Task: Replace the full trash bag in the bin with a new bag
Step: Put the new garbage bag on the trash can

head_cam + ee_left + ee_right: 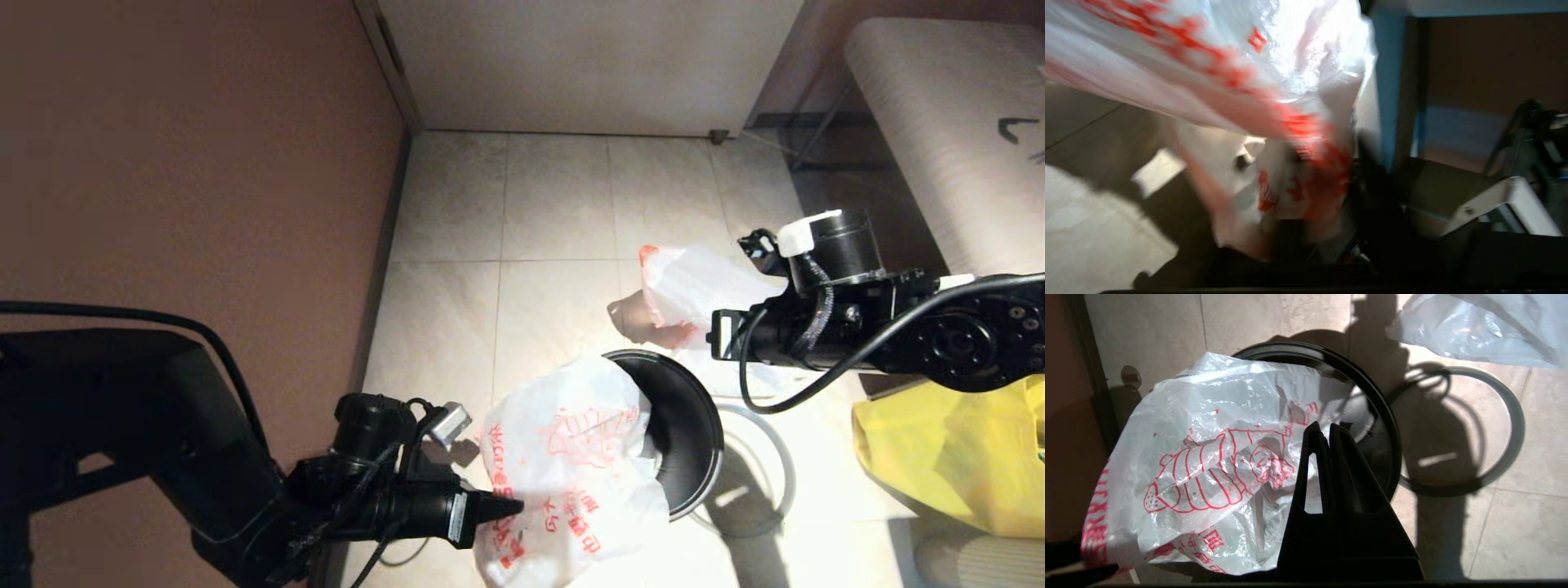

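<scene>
New bag (571,478) with red line drawing lying draped over near-left edge of bin (690,433), lower centre of head view. Left gripper (510,508) pinching its lower-left edge, fingers closed on plastic. Grey hoop (763,469) lying on floor tiles just right of bin. Full trash bag (694,290) sitting beyond bin, centre-right. Right gripper (1327,430) hovering above bin, fingers closed, holding nothing. Yellow bag (955,457) lying at lower right.
</scene>
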You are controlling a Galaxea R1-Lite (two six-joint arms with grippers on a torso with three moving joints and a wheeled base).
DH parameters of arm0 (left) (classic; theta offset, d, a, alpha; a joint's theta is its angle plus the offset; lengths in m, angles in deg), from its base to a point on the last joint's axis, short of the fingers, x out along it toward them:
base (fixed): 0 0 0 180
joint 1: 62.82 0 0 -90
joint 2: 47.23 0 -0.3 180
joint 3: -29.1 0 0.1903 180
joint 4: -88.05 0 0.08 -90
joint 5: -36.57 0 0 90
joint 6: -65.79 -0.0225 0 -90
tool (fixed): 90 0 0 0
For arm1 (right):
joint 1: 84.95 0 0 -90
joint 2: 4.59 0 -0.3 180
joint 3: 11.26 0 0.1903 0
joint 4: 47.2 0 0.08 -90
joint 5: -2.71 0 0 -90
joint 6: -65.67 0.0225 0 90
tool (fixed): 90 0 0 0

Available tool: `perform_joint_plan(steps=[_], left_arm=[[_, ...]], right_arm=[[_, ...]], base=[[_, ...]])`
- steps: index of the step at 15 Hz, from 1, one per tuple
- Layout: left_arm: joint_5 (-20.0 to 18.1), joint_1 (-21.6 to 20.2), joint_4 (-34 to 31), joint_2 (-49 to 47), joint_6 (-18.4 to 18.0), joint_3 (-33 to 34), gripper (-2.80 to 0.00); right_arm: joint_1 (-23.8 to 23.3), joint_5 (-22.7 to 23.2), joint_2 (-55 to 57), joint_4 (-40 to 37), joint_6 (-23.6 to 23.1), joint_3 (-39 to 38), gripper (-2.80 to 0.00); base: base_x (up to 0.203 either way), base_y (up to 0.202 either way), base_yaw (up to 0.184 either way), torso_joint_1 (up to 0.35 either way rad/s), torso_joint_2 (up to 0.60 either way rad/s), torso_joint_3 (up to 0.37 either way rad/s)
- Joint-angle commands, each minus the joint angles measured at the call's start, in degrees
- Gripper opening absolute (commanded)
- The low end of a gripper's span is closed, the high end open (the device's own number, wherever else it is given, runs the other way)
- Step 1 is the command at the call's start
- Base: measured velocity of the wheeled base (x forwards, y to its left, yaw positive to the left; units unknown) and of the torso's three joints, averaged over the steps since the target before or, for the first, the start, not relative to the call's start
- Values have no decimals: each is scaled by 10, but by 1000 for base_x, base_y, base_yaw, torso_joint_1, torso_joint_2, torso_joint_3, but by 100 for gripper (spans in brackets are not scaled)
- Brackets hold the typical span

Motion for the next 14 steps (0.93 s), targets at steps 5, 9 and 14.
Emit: perform_joint_plan(steps=[5, 9, 14], left_arm=[[95, 160, -101, 58, 50, -195, -280], [187, 227, -303, 4, 40, -462, -280], [303, 310, -540, -174, 18, -798, -280]], right_arm=[[-87, 16, -136, -58, 38, -40, -280], [-163, 83, -219, -63, 49, -91, -280], [-288, 183, -259, -62, 56, -120, -280]], base=[[0, 0, 0, 0, 0, 0], [0, 0, 0, 0, 0, 0], [0, 0, 0, 0, 0, 0]])
